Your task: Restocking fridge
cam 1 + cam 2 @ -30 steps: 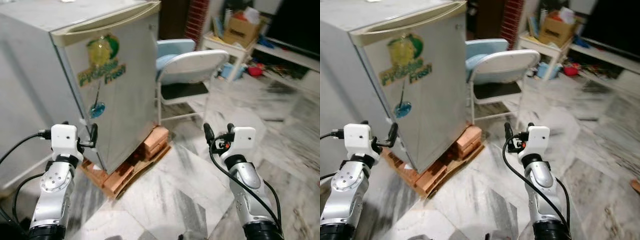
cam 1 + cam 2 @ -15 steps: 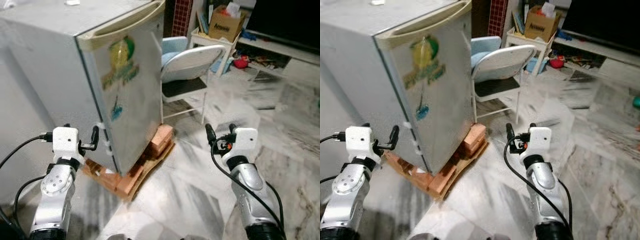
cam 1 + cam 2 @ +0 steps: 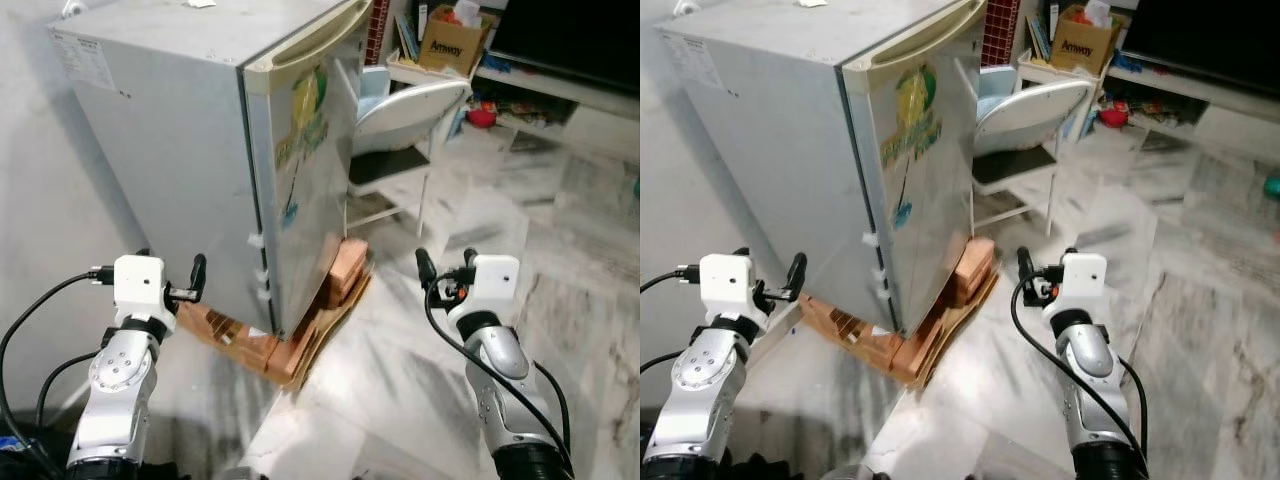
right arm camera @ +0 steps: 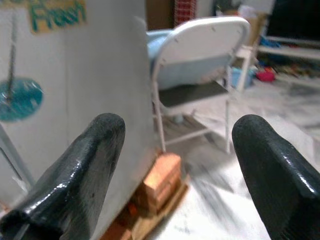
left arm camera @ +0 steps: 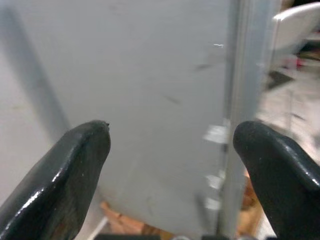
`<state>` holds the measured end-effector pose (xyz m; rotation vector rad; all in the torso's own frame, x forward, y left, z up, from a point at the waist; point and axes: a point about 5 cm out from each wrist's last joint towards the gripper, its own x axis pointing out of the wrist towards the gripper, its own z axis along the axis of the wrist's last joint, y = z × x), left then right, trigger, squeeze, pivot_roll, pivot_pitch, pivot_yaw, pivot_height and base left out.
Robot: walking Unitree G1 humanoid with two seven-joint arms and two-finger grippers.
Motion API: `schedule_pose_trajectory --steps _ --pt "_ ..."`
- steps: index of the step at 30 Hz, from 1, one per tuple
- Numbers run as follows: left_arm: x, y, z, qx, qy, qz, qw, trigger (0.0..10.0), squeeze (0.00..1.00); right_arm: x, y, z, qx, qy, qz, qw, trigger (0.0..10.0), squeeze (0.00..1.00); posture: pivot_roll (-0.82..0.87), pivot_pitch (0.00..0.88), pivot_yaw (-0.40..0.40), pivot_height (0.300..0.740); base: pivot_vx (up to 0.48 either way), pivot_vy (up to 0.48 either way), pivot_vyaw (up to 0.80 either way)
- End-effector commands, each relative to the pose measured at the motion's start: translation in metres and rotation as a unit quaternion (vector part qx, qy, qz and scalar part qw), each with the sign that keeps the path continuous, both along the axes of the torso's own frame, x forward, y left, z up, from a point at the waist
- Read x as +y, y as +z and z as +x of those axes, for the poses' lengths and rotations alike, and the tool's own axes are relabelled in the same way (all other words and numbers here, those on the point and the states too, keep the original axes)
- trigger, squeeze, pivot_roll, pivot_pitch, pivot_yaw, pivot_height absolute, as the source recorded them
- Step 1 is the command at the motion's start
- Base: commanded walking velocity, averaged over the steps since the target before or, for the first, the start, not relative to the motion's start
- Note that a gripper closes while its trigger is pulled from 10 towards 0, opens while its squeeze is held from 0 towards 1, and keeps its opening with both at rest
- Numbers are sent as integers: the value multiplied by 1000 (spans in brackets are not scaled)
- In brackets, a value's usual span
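From the head camera, a small grey fridge stands against a pale wall, door shut, a green and yellow "Fresh" sticker on the door; it rests on a stack of bricks and flattened cardboard on a marbled floor; its side panel and hinge edge face the robot. The left gripper hovers low, just off the fridge's near bottom corner, not touching it; the right gripper is raised over bare floor, well apart from the fridge. Behind the fridge stands a folding chair with a pale blue back and dark seat; farther off, a white shelf carries a cardboard box (printed "Amway").

In the left wrist view, the two black fingers stand wide apart with nothing between them; the fridge's grey side panel shows in the gap, with the door's edge strip and small white hinge pieces toward one finger; a bit of orange brick peeks under the cabinet.

In the right wrist view, the fingers are likewise spread wide and empty; the fridge door with its sticker lies beyond one finger, bricks at its foot; the chair sits in the gap, farther back; the background is blurred.
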<state>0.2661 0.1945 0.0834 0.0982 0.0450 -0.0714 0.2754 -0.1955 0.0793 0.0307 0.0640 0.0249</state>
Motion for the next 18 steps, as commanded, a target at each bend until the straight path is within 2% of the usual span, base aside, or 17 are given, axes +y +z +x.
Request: schedule_pose_trajectory --steps 1,4,8,13,18 --pt "1 6 1 -14 -5 10 1000 10000 0 2 4 3 -7 -1 2 1000 10000 0 10 0 -20 740 0 0 -800" --pt "-3 8 1 -18 -21 9 1000 10000 0 4 5 3 -10 0 7 1000 10000 0 13 0 -21 740 0 0 -675" --pt "-3 11 0 -22 -37 -4 999 10000 0 7 5 3 -12 4 6 1000 10000 0 14 0 -22 740 0 0 0" --pt "-4 10 -1 -23 -42 -7 999 10000 0 6 4 3 -8 4 5 1000 10000 0 12 0 -22 740 287 0 0" --pt "-9 11 -1 -25 -51 -12 998 10000 0 5 4 2 -6 3 3 1000 10000 0 7 0 -22 740 318 0 -583"
